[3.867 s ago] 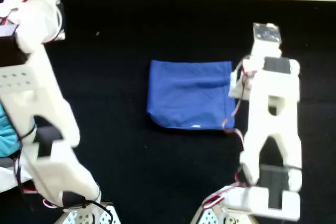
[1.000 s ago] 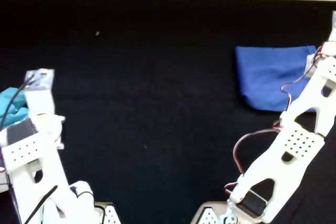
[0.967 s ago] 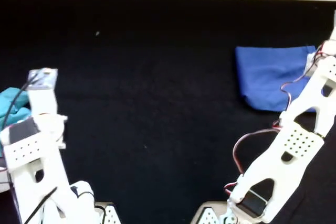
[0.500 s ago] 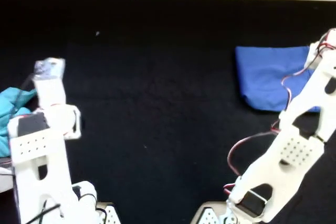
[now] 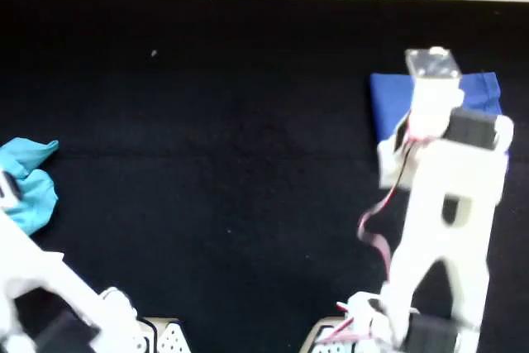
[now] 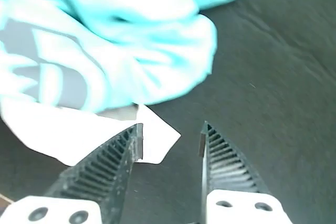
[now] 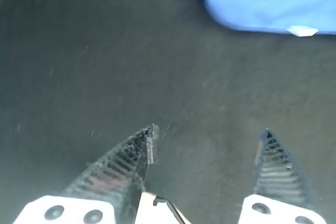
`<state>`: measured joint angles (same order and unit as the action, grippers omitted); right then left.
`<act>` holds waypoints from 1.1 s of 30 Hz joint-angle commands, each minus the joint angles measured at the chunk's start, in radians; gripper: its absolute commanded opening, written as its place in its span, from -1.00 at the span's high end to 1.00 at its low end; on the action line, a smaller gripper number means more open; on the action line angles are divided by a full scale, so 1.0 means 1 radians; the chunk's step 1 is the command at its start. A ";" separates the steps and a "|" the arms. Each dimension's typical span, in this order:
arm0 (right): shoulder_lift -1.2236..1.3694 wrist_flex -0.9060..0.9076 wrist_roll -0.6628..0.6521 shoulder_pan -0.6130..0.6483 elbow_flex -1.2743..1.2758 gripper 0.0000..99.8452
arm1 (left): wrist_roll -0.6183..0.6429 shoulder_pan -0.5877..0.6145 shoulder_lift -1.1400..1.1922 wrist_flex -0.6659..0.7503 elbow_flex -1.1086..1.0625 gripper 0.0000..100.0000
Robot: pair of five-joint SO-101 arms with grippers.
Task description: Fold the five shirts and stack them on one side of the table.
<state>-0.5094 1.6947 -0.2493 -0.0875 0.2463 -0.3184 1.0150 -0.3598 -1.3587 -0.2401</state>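
The folded blue shirt (image 5: 390, 109) lies at two o'clock on the black bench (image 5: 231, 121). The crumpled turquoise shirt (image 5: 29, 183) lies at nine o'clock, over a white cloth (image 6: 79, 135). The left hand (image 6: 171, 129) is spread open at that cloth's corner. The right hand (image 7: 209, 130) gapes open above bare bench, near the blue shirt.

The counter (image 5: 248, 121) is covered in matt black cloth. The blue shirt (image 5: 390, 105) and turquoise shirt (image 5: 29, 179) are noted as soft matt fabric. The left claw (image 6: 171, 129) and right claw (image 7: 207, 132) are moulded in ridged black plastic.
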 commanded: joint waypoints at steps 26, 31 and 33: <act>-0.294 0.010 -0.057 0.079 0.331 0.42 | -0.169 0.205 0.852 -0.112 0.803 1.00; -0.294 0.001 -0.060 0.079 0.406 0.42 | -0.167 0.147 0.848 -0.167 0.806 0.98; -0.294 -0.004 -0.058 0.079 0.429 0.42 | -0.164 0.114 0.834 -0.239 0.840 0.98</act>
<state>-0.7871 1.6962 -0.3015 -0.0138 0.6590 -0.4780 1.1853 0.4964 -1.5228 0.5439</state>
